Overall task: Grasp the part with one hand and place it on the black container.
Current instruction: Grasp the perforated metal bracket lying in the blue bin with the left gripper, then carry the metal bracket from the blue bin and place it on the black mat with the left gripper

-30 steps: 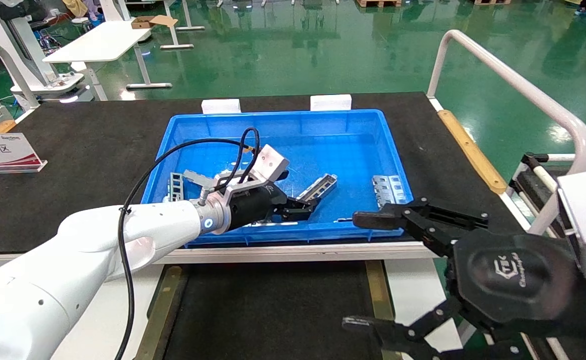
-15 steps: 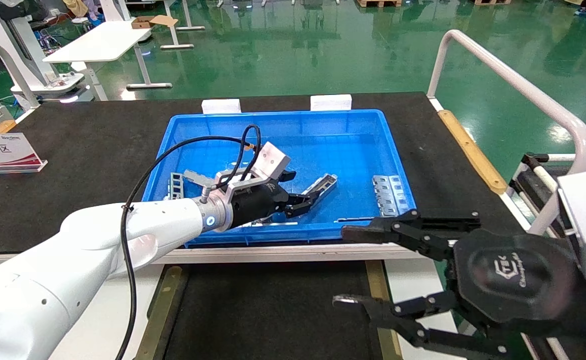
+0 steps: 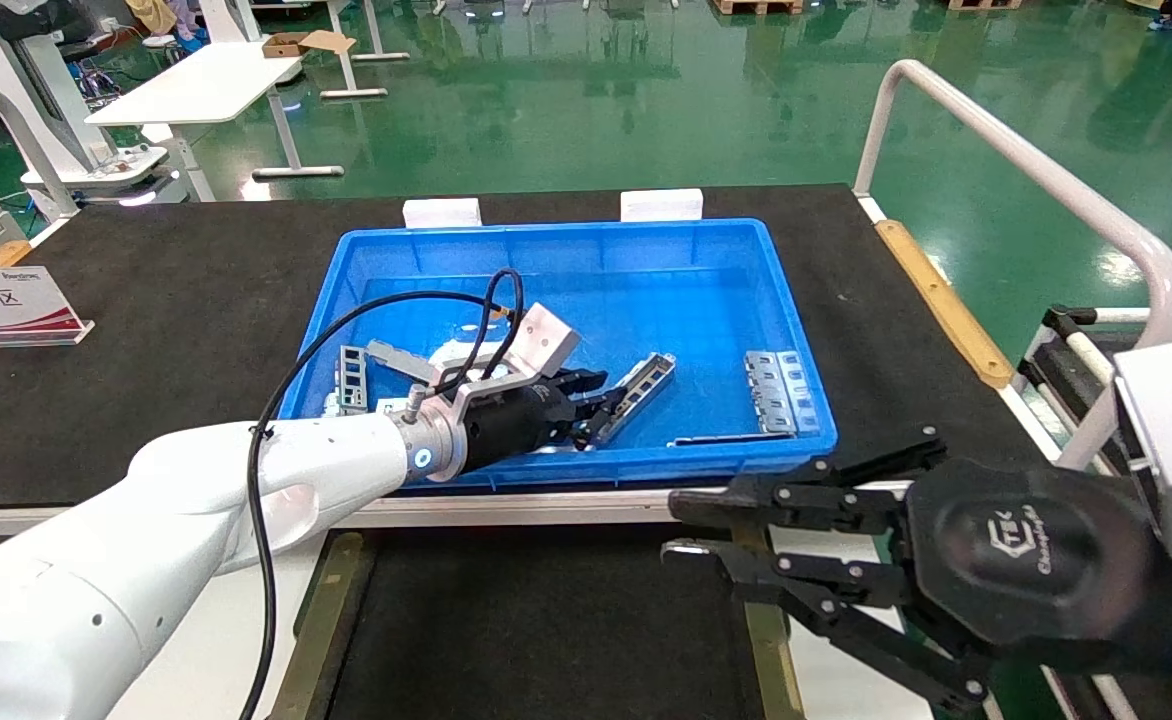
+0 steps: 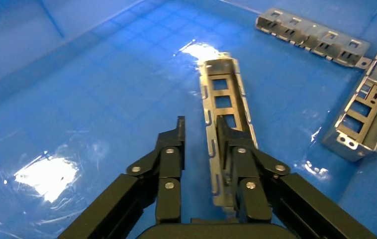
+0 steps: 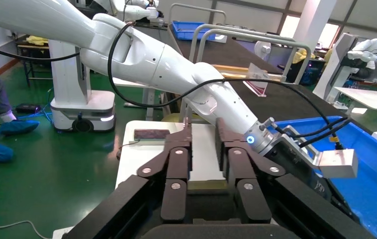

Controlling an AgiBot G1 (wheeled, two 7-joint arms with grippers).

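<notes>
The part [image 3: 638, 384], a slim silver channel strip with cutouts, lies on the floor of the blue bin [image 3: 566, 228]. My left gripper [image 3: 596, 405] is down in the bin at the part's near end. In the left wrist view the part [image 4: 224, 92] runs away from my left gripper [image 4: 200, 124]. One finger sits inside the channel and the other stands outside its rim with a gap, so the gripper is open. The black container [image 3: 546, 620] lies below the bin, edged by brass strips. My right gripper [image 3: 674, 527] hovers empty over the container's right edge, fingers a narrow gap apart.
Wider slotted plates [image 3: 784, 392] and a thin bar [image 3: 716, 438] lie at the bin's right; more metal pieces [image 3: 351, 365] lie at its left. Other channel pieces show in the left wrist view [image 4: 311, 37]. A sign [image 3: 6, 305] stands far left, a white rail [image 3: 1026, 165] at right.
My right gripper has narrowed from wide open to a small gap. My left gripper has sunk onto the part's near end and its fingers have drawn closer.
</notes>
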